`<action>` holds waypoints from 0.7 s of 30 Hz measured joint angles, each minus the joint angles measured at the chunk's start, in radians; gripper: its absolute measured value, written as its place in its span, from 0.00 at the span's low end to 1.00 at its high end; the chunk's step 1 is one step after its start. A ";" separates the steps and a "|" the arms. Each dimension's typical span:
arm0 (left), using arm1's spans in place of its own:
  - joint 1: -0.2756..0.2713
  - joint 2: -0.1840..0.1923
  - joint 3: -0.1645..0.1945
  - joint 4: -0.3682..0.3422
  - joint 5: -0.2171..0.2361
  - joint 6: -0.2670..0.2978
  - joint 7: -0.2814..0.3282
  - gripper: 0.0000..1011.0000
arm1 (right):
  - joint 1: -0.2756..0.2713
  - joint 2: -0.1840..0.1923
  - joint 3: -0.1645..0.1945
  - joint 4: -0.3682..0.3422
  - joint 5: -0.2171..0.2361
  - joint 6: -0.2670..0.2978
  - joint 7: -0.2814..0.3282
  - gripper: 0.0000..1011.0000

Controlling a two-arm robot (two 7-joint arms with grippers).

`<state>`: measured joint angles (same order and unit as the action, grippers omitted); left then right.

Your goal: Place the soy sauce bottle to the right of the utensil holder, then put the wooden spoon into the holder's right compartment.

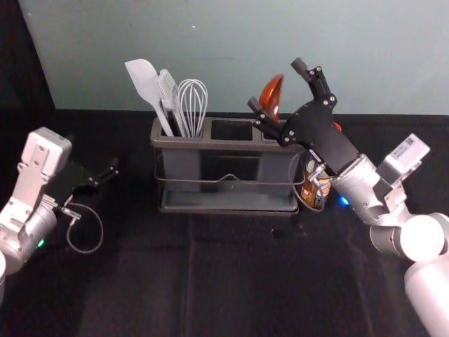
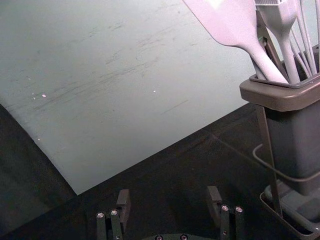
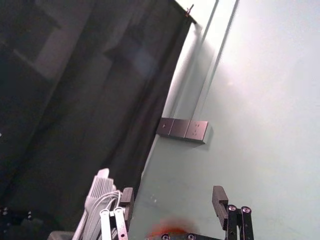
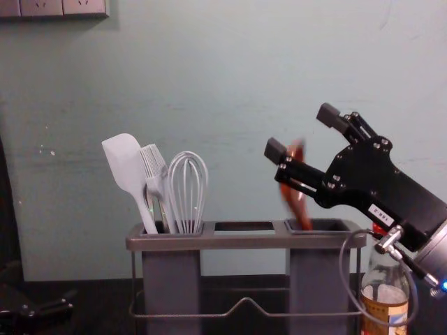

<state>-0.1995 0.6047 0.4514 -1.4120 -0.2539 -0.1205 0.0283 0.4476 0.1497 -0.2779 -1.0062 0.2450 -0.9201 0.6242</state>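
Spoon (image 4: 296, 201) (in holder (image 4: 244, 241)) — behind right gripper (image 4: 300, 131), left gripper (image 1: 105, 174) apart.

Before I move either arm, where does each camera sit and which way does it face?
Head: on the head, looking forward and down at the utensil holder; both arms show.
Left wrist: on that wrist, looking past its open left gripper at the wall.
Right wrist: likewise, past its open right gripper, at white utensils and wall.
Chest: on the chest, facing forward; right gripper above the holder, left low at left.
Head and chest share the wooden spoon and bottle.
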 joint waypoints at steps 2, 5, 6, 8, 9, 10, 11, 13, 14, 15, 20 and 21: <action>0.000 0.000 0.000 0.000 0.000 0.000 0.000 0.99 | -0.002 -0.002 0.005 -0.005 0.009 -0.005 0.003 0.99; 0.000 0.000 0.000 0.000 0.000 0.000 0.000 0.99 | -0.010 -0.003 0.015 -0.032 0.023 -0.004 0.003 0.99; 0.000 0.000 0.000 0.000 0.000 0.000 0.000 0.99 | -0.019 -0.002 0.021 -0.057 0.025 0.001 -0.001 0.99; 0.000 0.000 0.000 0.000 0.000 0.000 0.000 0.99 | -0.032 0.002 0.027 -0.085 0.024 0.015 -0.008 0.99; 0.000 0.000 0.000 0.000 0.000 0.000 0.000 0.99 | -0.044 0.006 0.032 -0.116 0.021 0.034 -0.016 0.99; 0.000 0.000 0.000 0.000 0.000 0.000 0.000 0.99 | -0.052 0.009 0.035 -0.133 0.020 0.044 -0.019 0.99; 0.000 0.000 0.000 0.000 0.000 0.000 0.000 0.99 | -0.059 0.012 0.036 -0.146 0.018 0.053 -0.024 0.99; 0.000 0.000 0.000 0.000 0.000 0.000 0.000 0.99 | -0.088 0.022 0.045 -0.203 0.009 0.092 -0.043 0.99; 0.000 0.000 0.000 0.000 0.000 0.000 0.000 0.99 | -0.099 0.026 0.048 -0.223 0.005 0.107 -0.049 0.99; 0.000 0.000 0.000 0.000 0.000 0.000 0.000 0.99 | -0.111 0.030 0.051 -0.244 0.002 0.122 -0.057 0.99; 0.000 0.000 0.000 0.000 0.000 0.000 0.000 0.99 | -0.199 0.063 0.074 -0.382 -0.029 0.232 -0.117 0.99; 0.000 0.000 0.000 0.000 0.000 0.000 0.000 0.99 | -0.210 0.067 0.077 -0.398 -0.032 0.245 -0.124 0.99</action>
<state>-0.1995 0.6047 0.4514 -1.4120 -0.2539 -0.1205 0.0283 0.2372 0.2170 -0.2010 -1.4046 0.2132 -0.6748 0.5005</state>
